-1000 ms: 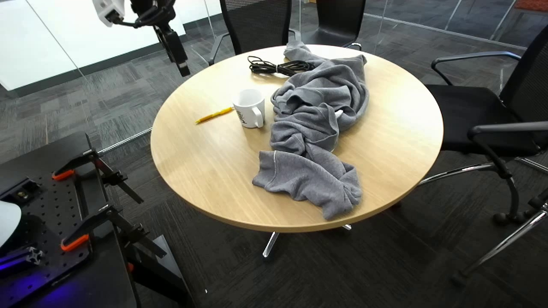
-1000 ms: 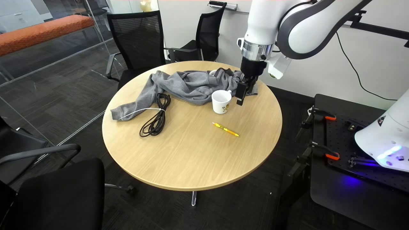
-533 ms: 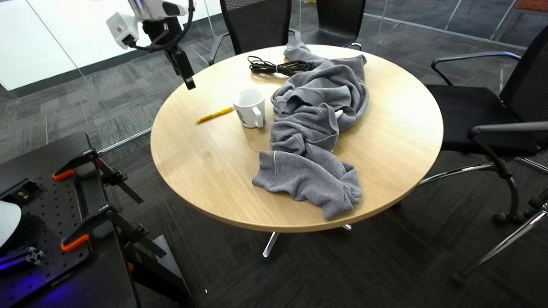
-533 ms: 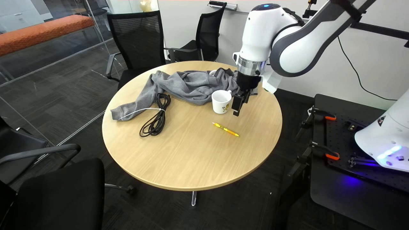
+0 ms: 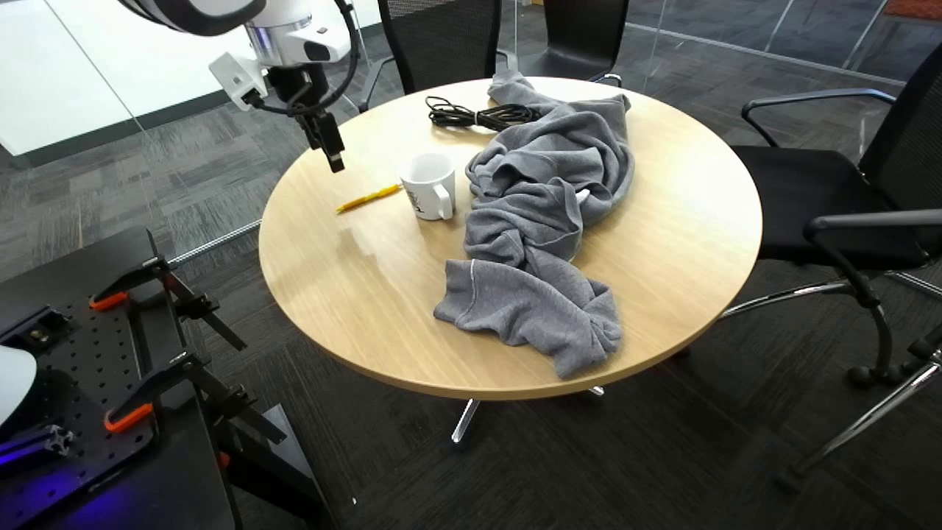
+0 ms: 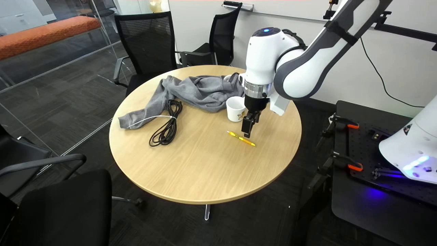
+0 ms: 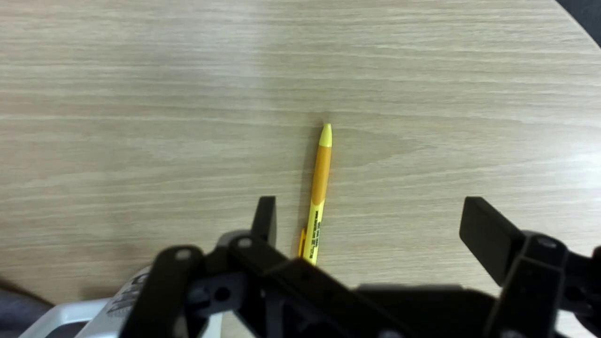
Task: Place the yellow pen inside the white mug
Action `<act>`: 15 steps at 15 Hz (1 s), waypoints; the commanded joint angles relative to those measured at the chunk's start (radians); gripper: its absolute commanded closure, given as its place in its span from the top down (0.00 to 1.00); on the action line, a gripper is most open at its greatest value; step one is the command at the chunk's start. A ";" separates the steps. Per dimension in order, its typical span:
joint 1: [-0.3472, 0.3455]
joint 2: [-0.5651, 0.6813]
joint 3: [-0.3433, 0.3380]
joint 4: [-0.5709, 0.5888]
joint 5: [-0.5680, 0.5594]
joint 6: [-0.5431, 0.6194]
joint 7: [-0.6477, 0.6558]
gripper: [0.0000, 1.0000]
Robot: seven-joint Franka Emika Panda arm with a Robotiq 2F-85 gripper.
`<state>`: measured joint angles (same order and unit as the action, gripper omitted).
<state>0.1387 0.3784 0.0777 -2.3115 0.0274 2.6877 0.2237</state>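
The step in hand looks like picking up the pen [image 7: 319, 188], which lies on the table [image 6: 191, 164] below the gripper [image 7: 371, 218], seemingly off-centre, toward the finger nearer the mug [image 5: 425, 188]. The jaws stand wide apart and hold nothing. Best to ease that way until the pen is centred, descend straight, then close across the barrel without nudging the mug on that side. Against half a second ago, the gripper hangs lower and closer over the pen; pen and mug have not moved.
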 commanded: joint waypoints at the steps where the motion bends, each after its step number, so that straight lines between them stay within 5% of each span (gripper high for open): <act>1: 0.045 0.080 -0.046 0.064 -0.049 0.045 0.036 1.00; 15: 0.091 0.267 -0.110 0.204 -0.051 0.083 0.036 1.00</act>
<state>0.2076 0.6107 -0.0069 -2.1438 -0.0142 2.7510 0.2248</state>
